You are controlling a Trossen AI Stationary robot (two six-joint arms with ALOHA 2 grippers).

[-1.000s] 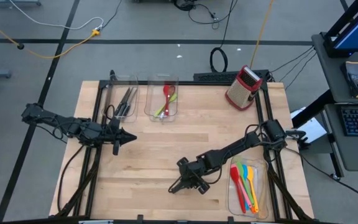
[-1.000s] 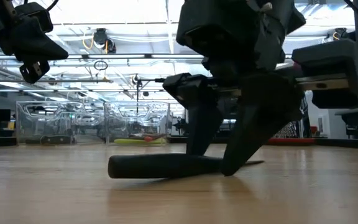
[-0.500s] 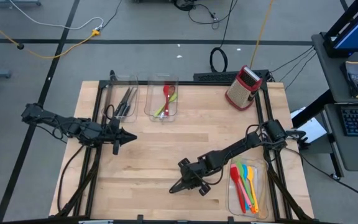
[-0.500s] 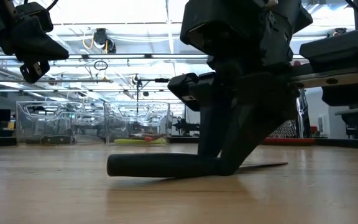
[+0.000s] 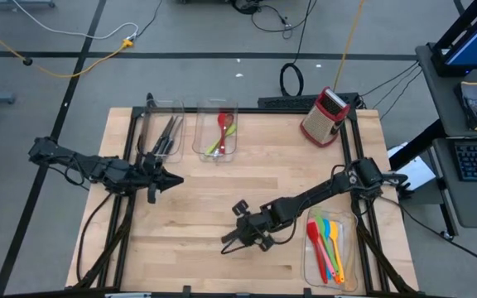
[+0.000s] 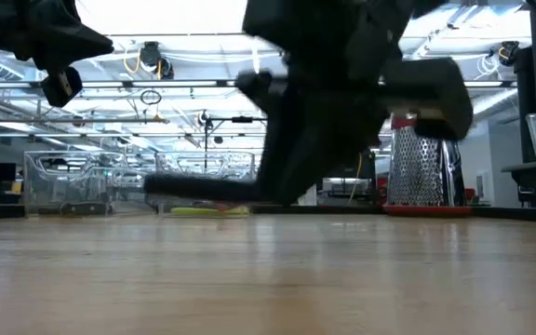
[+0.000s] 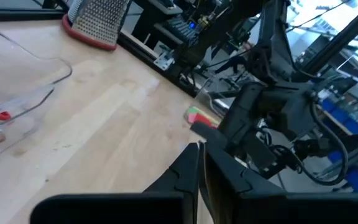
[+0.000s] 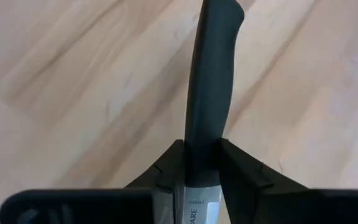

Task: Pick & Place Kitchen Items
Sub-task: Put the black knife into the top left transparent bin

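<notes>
1. High view: your right gripper (image 5: 240, 234) sits low over the middle of the table (image 5: 247, 182), clamped on a black-handled knife (image 5: 232, 240) that sticks out toward the left. The left gripper (image 5: 166, 180) waits above the table's left side, fingers together and empty, close to the knife bin (image 5: 162, 132). If that bin is your target, the left arm stands near the route; swing wide or the arms may clash. The spoon bin (image 5: 219, 131) beside it is a wrong-compartment risk. The middle boards are bare, so you have room there; the spatula bin (image 5: 330, 247) lies just beside your right forearm.

2. Low view: the knife (image 6: 198, 185) hangs level, clear of the wood, with free space beneath. The grater (image 6: 420, 167) stands far behind, well apart.

3. Left wrist view: its own fingers (image 7: 199, 174) meet tip to tip with nothing between. The right arm (image 7: 253, 130) shows ahead across open wood, so any advance by the left narrows your gap.

4. Right wrist view: the fingers (image 8: 166, 171) pinch the knife (image 8: 211, 81) where handle meets blade, most of the handle overhanging forward. I judge a fast swing could pivot or slip it; move smoothly and keep it level.
</notes>
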